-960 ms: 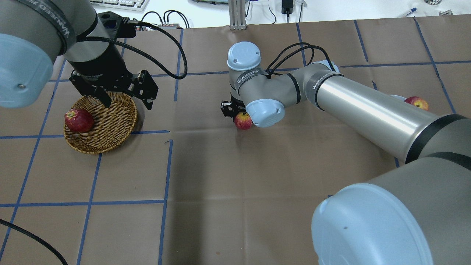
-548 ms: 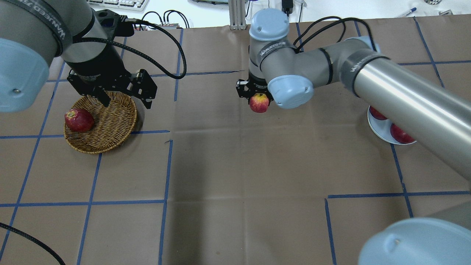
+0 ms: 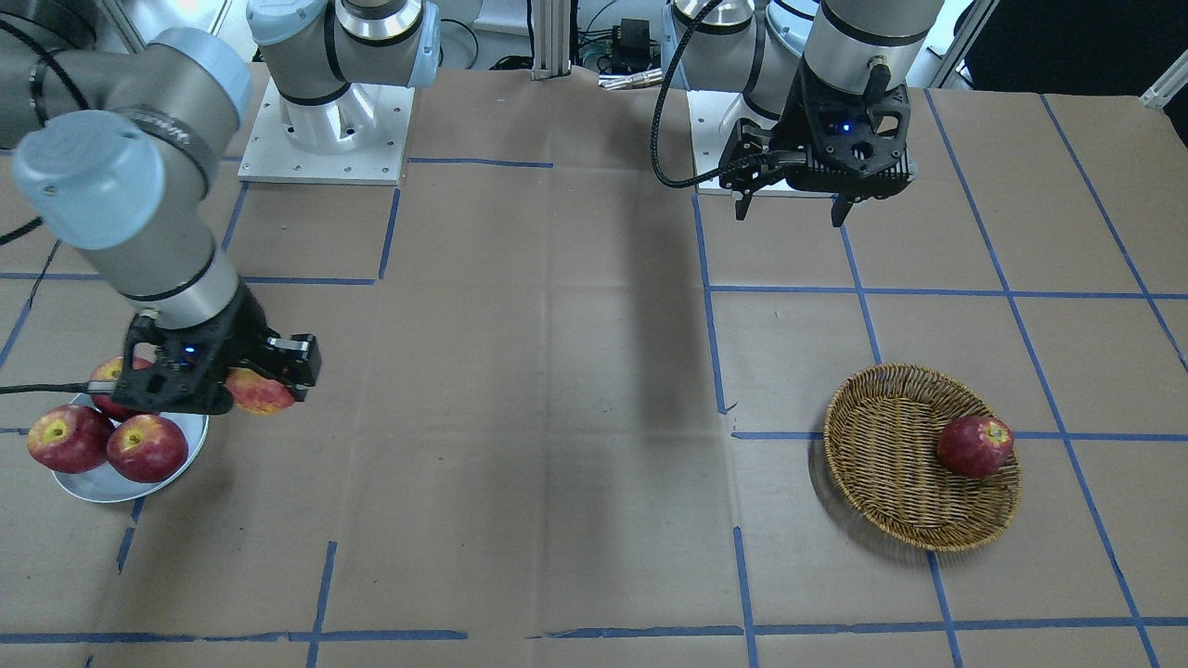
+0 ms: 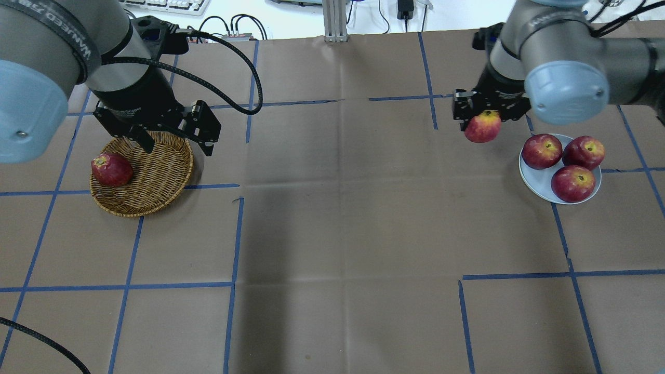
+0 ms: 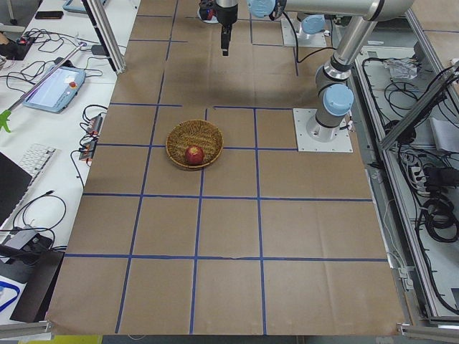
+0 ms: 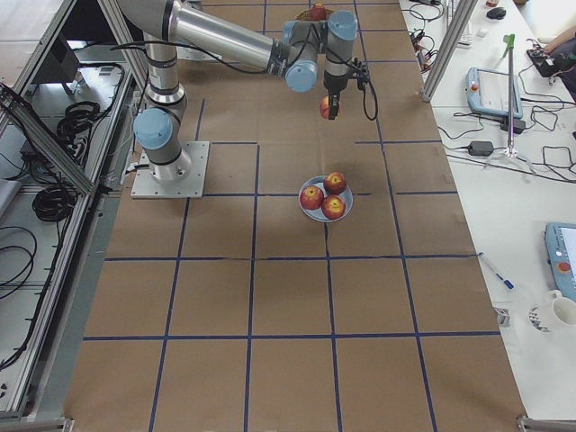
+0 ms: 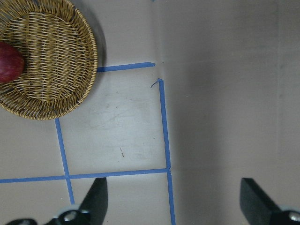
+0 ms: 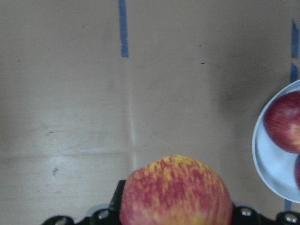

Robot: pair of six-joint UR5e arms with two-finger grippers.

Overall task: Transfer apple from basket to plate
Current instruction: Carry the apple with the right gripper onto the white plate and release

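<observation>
Just short of the plate [image 4: 540, 183], on the side facing the basket [image 4: 156, 179], my right gripper [image 4: 482, 118] is clamped on the apple [image 4: 482, 128] and holds it clear of the brown paper [image 4: 332, 234]. I read this as the tail of the carry. The fruit is out of the basket, which sits well apart from the plate, but it is not yet over the plate's rim.

My left gripper [image 4: 179, 141] hangs far from the plate with its jaws spread and nothing in them.

The next move looks fiddly to me. Three dark red apples [image 4: 541, 151] already crowd the plate. The only bare patch I can see is on the edge nearest the held apple. I would bring it over that gap, lower it until it rests, and only then let go.

The apple is round and smooth-skinned, yellow-orange streaked with red, so it could roll. The plate is pale grey-blue, glossy and shallow, with little rim to stop it. A nudge against the neighbours might push one off. The basket is coarse woven wicker and holds one last red apple [image 4: 111, 170].
</observation>
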